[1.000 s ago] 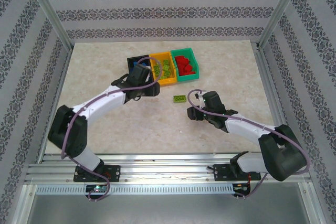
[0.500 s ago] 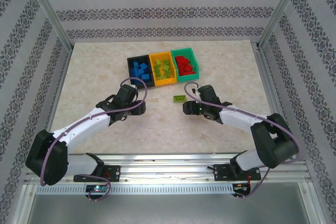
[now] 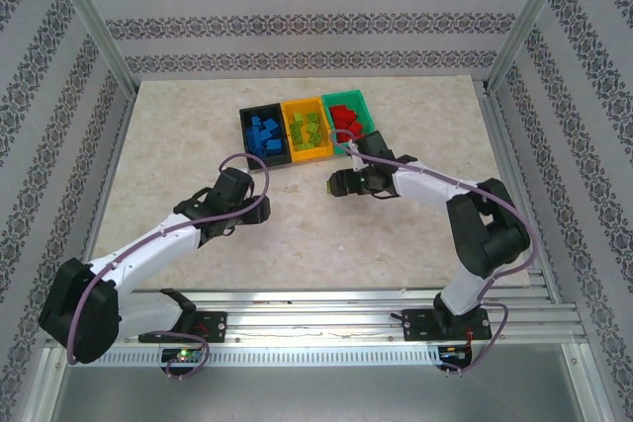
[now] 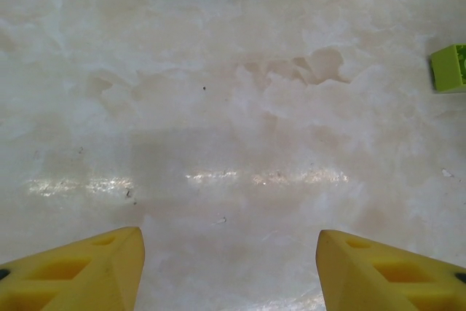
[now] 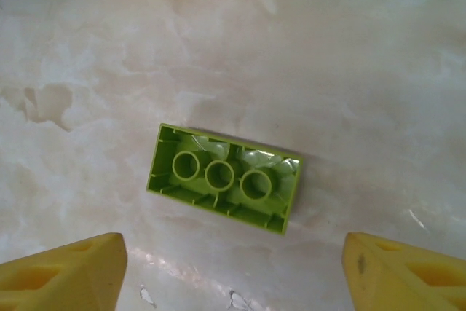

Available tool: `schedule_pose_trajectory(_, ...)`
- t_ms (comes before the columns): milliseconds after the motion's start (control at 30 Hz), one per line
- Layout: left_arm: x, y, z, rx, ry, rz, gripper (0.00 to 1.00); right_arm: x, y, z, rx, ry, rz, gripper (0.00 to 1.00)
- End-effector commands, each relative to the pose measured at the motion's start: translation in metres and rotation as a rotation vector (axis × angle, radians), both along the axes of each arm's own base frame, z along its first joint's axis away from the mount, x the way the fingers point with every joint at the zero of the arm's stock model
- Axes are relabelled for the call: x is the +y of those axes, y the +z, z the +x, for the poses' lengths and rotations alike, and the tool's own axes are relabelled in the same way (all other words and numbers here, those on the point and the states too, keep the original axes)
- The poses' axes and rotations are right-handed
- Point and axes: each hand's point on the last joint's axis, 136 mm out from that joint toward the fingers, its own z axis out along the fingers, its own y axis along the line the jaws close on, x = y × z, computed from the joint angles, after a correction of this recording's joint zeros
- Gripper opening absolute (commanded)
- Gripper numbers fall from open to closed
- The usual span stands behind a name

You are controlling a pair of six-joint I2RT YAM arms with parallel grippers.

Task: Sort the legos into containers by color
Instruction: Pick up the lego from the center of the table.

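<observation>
Three bins in a row toward twelve o'clock: one black bin [image 3: 244,130], one orange-yellow bin [image 3: 303,103], one teal bin [image 3: 348,96]. One loose lime brick [image 5: 223,178] on the table [image 3: 178,145], at six o'clock of the teal bin. Several blue bricks [image 3: 265,135], several lime bricks [image 3: 310,130], several red bricks [image 3: 343,118], one colour per bin; too small and heaped for exact tallies. Two grippers, left gripper [image 4: 228,234] and right gripper [image 5: 233,238], two yellow fingers [image 5: 65,267] apiece.

Pale marbled table [image 3: 178,145], patterned wallpaper walls [image 3: 316,22], aluminium frame rails [image 3: 297,315]
</observation>
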Motion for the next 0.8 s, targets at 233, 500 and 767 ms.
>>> schedule_pose_trajectory(233, 0.001, -0.004, -0.006, -0.010, 0.023, -0.034, 0.64, 0.012, -0.013, 0.005, 0.108, 0.054, -0.033, 0.85)
schedule_pose_trajectory(500, 0.005, -0.004, -0.010, -0.013, 0.022, -0.028, 0.64, 0.022, -0.026, 0.009, 0.124, 0.079, -0.126, 0.86)
schedule_pose_trajectory(767, 0.006, -0.006, -0.014, -0.017, 0.019, -0.035, 0.64, 0.022, -0.039, 0.013, 0.116, 0.090, -0.288, 0.86)
